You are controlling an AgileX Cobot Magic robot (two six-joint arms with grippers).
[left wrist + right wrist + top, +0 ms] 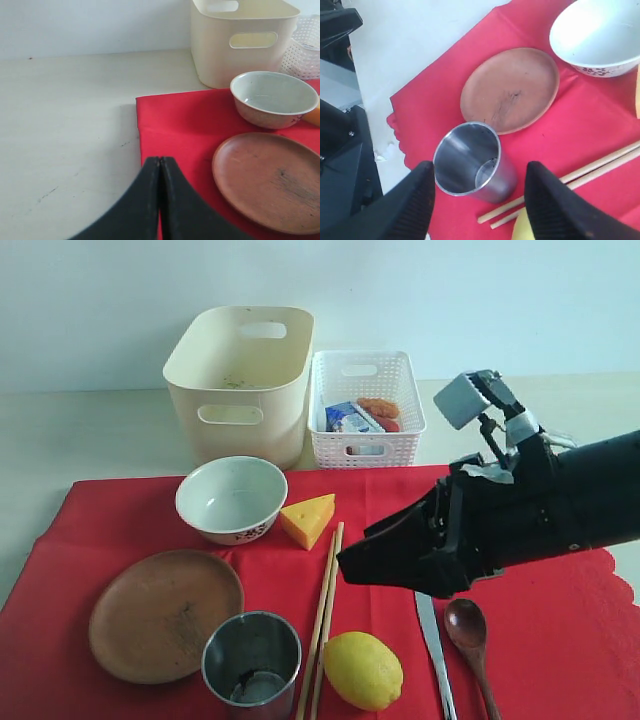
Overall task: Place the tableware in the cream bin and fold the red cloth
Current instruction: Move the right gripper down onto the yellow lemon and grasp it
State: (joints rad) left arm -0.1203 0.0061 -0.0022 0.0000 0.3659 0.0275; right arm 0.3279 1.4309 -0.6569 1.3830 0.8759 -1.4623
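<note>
Steel cup hemmed between plate and chopsticks; rim unobstructed.

Exterior camera: raised at the near side of the tabletop, facing the back wall across the red cloth; wide coverage. Left wrist camera: low, angled shallowly down past the left tool toward the cream bin. Right wrist camera: close, looking steeply down through the right tool onto the steel cup. Brown plate and bowl appear in all three views.
</note>
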